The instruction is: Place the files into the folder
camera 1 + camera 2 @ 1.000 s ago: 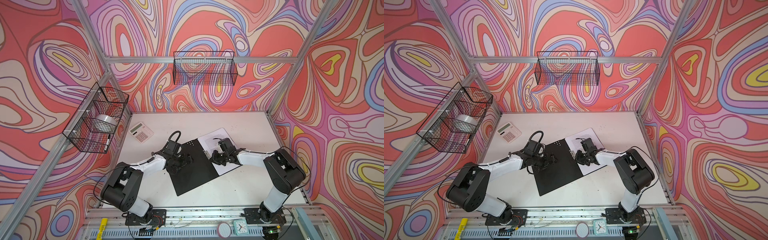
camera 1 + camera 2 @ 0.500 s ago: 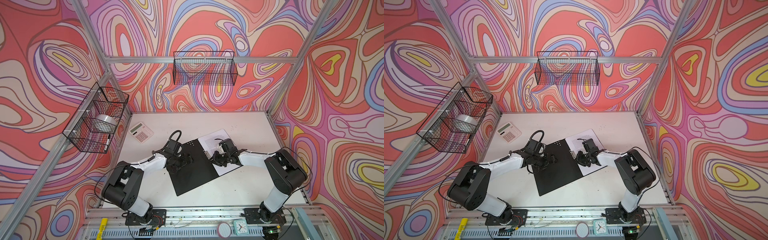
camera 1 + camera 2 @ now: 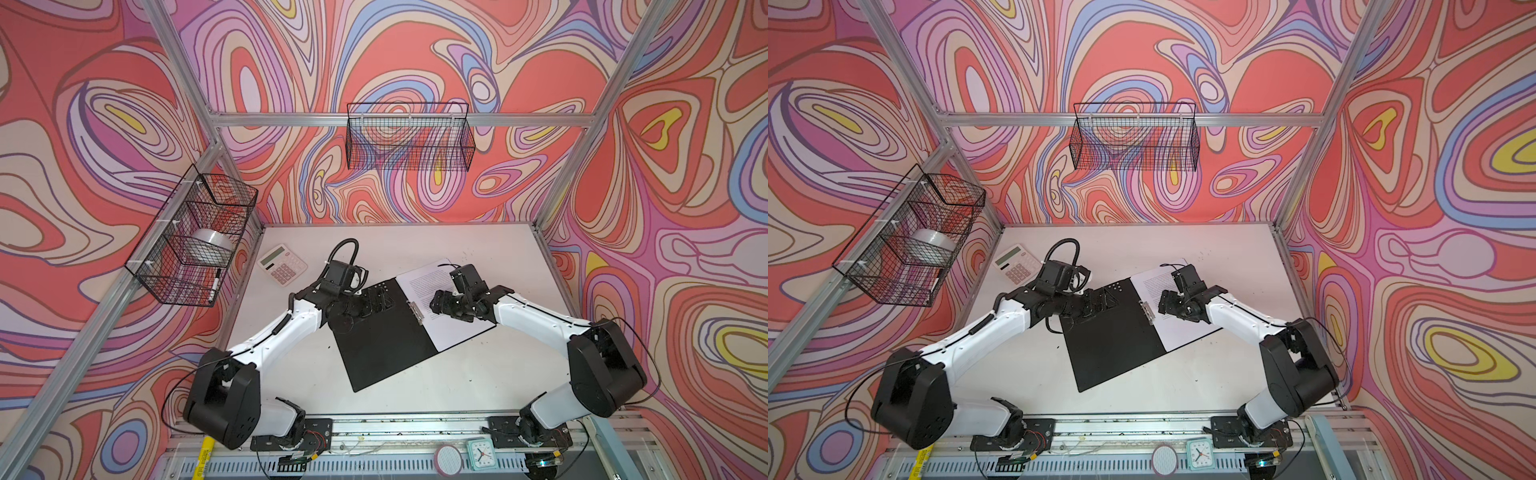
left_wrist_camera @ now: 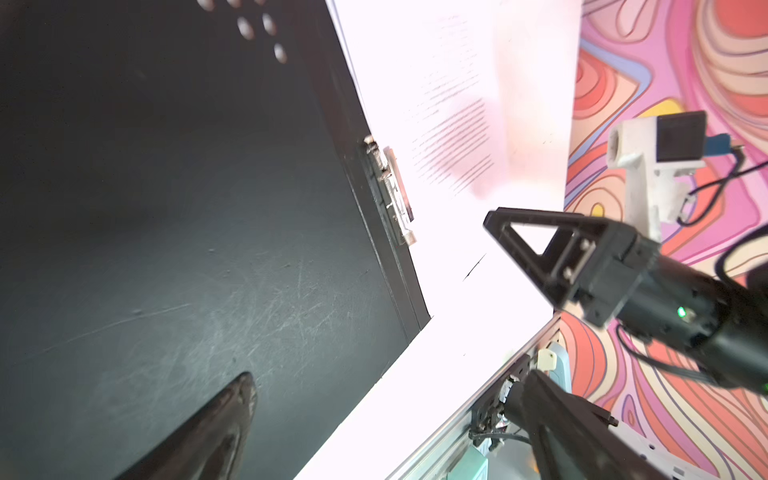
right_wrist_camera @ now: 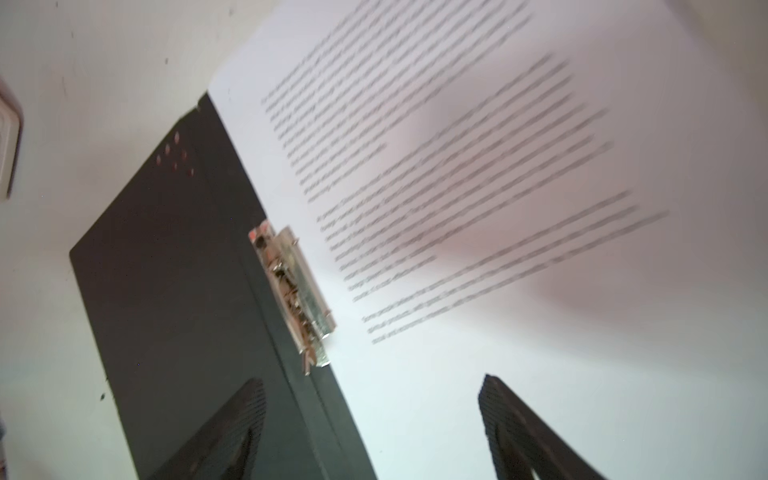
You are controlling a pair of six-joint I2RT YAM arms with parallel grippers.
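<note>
The folder (image 3: 382, 345) lies open on the white table, black inside facing up, in both top views (image 3: 1113, 349). The files (image 3: 428, 282) rest as a printed white sheet on its right half, next to the metal spine clip (image 3: 416, 311). My left gripper (image 3: 376, 301) hovers open over the left cover's far part, nothing between its fingers (image 4: 232, 411). Open as well, my right gripper (image 3: 441, 301) sits low over the files beside the clip (image 5: 295, 291), one finger (image 5: 245, 415) above the black cover and the other above the paper (image 5: 457, 166).
A white-and-pink calculator (image 3: 282, 264) lies at the table's back left. A wire basket (image 3: 195, 237) with a tape roll and a marker hangs on the left wall, another wire basket (image 3: 409, 137) on the back wall. A small clock (image 3: 481, 453) stands on the front rail.
My right gripper's jaws have gone from shut to wide open above the files. Both arms have moved up, and the left gripper is open as before.
</note>
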